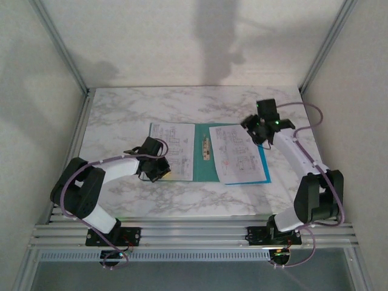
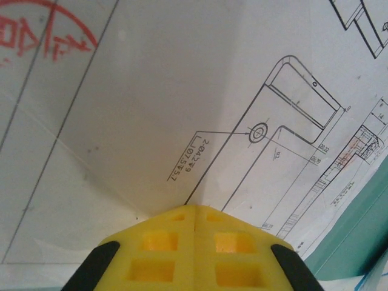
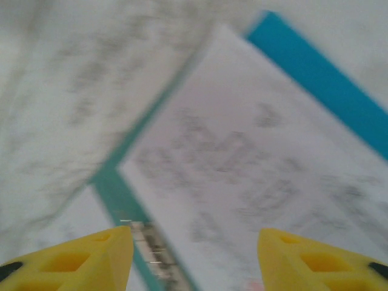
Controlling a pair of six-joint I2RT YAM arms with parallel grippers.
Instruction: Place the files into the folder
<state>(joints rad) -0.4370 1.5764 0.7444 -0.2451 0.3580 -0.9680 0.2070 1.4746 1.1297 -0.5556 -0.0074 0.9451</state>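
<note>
Mid-table on the marble table [image 1: 121, 109] lies the open teal folder [image 1: 202, 170], with a left sheet [image 1: 179, 142] and a right sheet [image 1: 239, 154] on it. The left gripper [image 2: 195, 209] is clenched on the left sheet's near corner. The right gripper [image 3: 194, 232], fingers spread, hovers over the right sheet's far part.

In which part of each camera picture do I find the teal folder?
Top external: the folder is in the middle, its teal showing between the two files.
Left wrist: the folder is a teal wedge at the lower right, under the drawing sheet.
Right wrist: the folder is a blurred teal band at the lower left.
Shared landmark: the files lying on it.
</note>
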